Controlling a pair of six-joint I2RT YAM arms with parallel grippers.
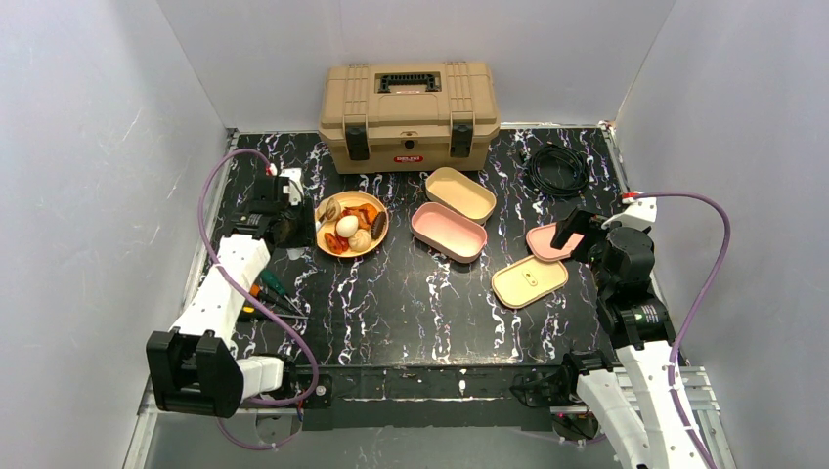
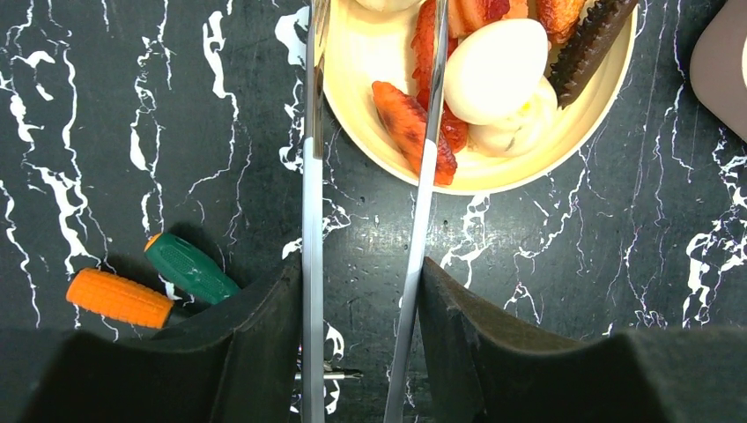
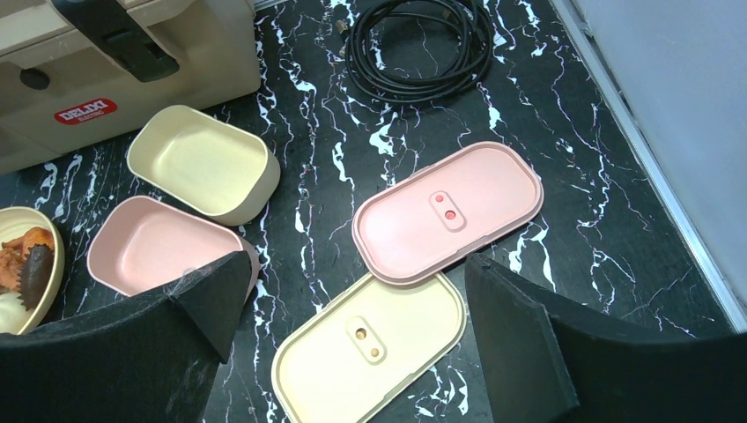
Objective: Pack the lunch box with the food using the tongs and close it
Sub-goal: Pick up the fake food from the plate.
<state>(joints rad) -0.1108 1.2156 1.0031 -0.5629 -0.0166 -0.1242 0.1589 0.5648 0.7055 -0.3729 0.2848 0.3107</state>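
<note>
A black marbled table (image 1: 411, 313) carries a tan toolbox (image 1: 409, 112) at its far edge, with a coiled cable (image 3: 414, 40) to the right of it. The right gripper (image 3: 357, 291) hangs with its jaws spread wide and nothing between them, above two lids lying flat. The pink lid (image 3: 449, 211) overlaps one end of the cream lid (image 3: 370, 352), and in the top view their long axes run from near-left to far-right. Left of them the cream tray (image 3: 201, 163) and the pink tray (image 3: 159, 247) sit side by side, open side up, long axes running far-left to near-right. The left gripper (image 2: 361, 291) is part open, holding the tongs (image 2: 308, 220), whose long axis points straight out from the fingers to the bowl (image 2: 493, 181). One blade passes just outside the rim and the other crosses an orange-red chunk (image 2: 410, 132). In the bowl an egg (image 2: 495, 69) rests against a bun (image 2: 520, 132), with a dark brown piece (image 2: 592, 44) beside them. A green screwdriver (image 2: 189, 269) and an orange one (image 2: 119, 298) lie near the left arm
</note>
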